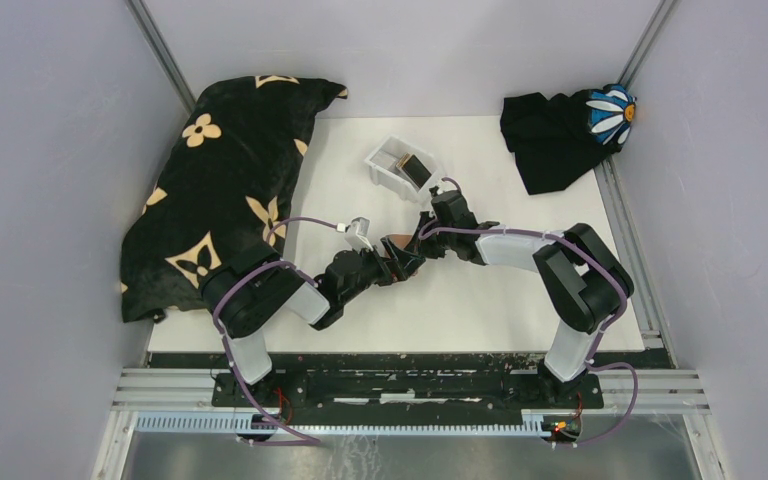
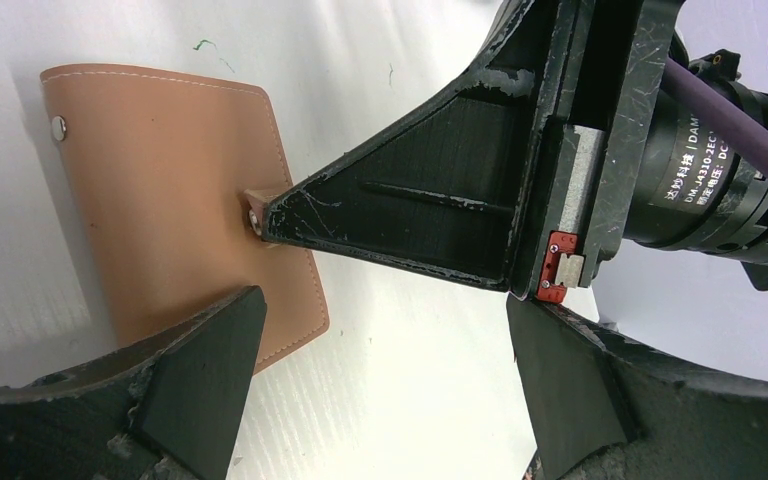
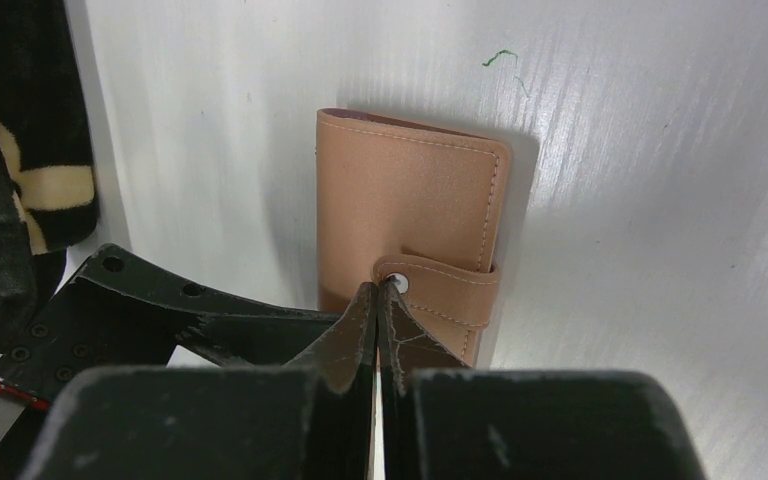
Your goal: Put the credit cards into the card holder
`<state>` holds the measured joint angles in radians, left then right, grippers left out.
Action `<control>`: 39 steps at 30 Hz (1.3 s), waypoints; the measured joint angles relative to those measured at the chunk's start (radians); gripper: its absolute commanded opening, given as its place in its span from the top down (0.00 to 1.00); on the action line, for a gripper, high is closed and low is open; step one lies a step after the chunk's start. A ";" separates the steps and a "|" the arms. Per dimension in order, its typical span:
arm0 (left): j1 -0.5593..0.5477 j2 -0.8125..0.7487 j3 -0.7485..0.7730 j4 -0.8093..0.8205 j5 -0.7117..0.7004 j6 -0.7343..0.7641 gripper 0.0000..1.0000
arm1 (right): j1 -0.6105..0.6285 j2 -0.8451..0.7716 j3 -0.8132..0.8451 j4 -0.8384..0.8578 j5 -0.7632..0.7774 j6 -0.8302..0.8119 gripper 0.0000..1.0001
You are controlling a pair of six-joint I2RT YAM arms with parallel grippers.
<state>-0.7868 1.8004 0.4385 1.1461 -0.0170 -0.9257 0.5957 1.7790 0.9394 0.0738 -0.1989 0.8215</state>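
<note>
1. The card holder (image 3: 405, 200) is laid flat on the desk (image 3: 660, 200), strap unfastened.
2. The right gripper (image 3: 378, 300) is closed, its tips set against the snap strap (image 3: 445, 285), in line with the card holder's long axis.
3. The left gripper (image 2: 380, 310) is spread open at the card holder's corner.

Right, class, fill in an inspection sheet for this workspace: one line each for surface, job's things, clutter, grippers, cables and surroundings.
surface: white table, small green squiggle on it.
job's things: card holder closed, flat on the table; credit cards dark, in white tray, count unclear.
clutter: black flowered cushion at left; black cloth in far right corner.
grippers: left gripper open, near the card holder; right gripper shut, tips at snap strap.
cables: purple cables along both arms.
surroundings: grey walls on three sides.
</note>
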 measured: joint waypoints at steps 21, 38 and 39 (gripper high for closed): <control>0.000 0.006 -0.001 0.010 0.000 0.000 0.03 | -0.001 -0.016 -0.006 -0.024 0.018 -0.016 0.99; 0.000 0.019 0.006 0.016 0.002 0.000 0.03 | 0.000 -0.008 0.003 -0.026 0.012 -0.016 0.99; 0.000 0.020 0.007 0.016 0.002 0.000 0.03 | 0.000 -0.007 0.003 -0.025 0.011 -0.016 0.99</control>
<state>-0.7868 1.8202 0.4458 1.1625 -0.0147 -0.9260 0.5957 1.7721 0.9428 0.0486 -0.1875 0.8051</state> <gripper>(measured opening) 0.973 0.014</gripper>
